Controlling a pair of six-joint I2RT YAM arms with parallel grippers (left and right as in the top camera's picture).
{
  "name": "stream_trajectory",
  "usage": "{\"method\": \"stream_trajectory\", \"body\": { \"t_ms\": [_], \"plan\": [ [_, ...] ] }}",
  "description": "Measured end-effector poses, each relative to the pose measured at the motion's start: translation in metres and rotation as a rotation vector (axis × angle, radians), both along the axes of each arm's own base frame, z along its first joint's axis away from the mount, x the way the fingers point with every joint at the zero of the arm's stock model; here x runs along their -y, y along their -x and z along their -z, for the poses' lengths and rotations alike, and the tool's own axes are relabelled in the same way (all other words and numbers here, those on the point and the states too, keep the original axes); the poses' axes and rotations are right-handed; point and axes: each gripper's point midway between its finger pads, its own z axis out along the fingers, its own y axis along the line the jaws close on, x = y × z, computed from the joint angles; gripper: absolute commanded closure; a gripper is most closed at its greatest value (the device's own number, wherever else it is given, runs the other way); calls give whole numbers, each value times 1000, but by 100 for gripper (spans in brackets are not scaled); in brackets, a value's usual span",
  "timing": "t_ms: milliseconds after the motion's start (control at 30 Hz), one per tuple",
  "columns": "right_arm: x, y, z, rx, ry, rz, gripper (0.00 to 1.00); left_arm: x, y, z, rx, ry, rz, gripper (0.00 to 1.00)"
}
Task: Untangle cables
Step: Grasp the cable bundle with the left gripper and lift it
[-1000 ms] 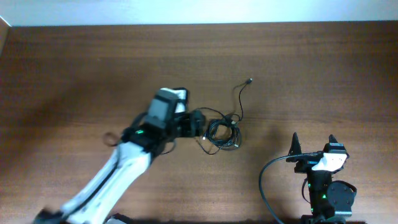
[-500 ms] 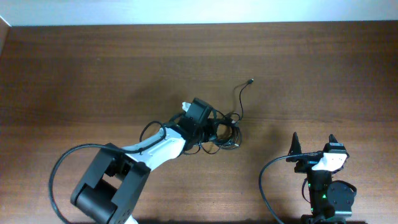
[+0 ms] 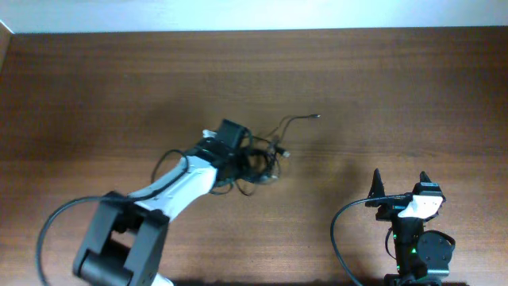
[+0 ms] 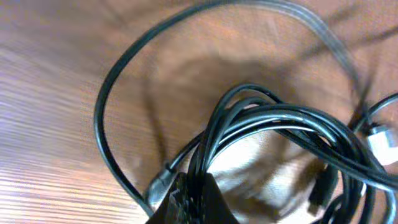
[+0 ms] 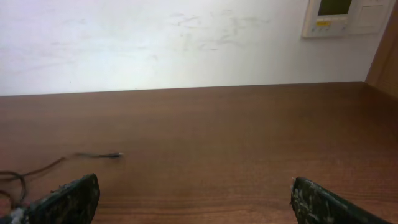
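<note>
Untangling looks barely begun: left claw [image 4: 191, 194] clenched on strands of the cables [image 4: 267, 118], knotted just ahead of it, right claw [image 3: 401, 184] released well apart.

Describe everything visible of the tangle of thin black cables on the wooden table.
The thin black cables form a small bundle of glossy, rubbery-looking loops near mid-table. One loose tail arcs away rightward to a small plug end; a pale connector shows in the bundle. The left gripper is shut on a few strands. Beneath is the brown wooden table.
</note>
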Motion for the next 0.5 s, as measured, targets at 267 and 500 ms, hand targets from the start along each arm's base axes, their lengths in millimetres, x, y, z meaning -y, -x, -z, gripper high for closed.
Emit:
{"method": "stream_trajectory", "body": {
  "t_ms": [267, 500],
  "plan": [
    [0, 0, 0, 0, 1, 0, 2, -7, -6, -21, 82, -50, 108, 91],
    [0, 0, 0, 0, 0, 0, 2, -7, -8, -21, 92, -51, 110, 9]
  ]
}}
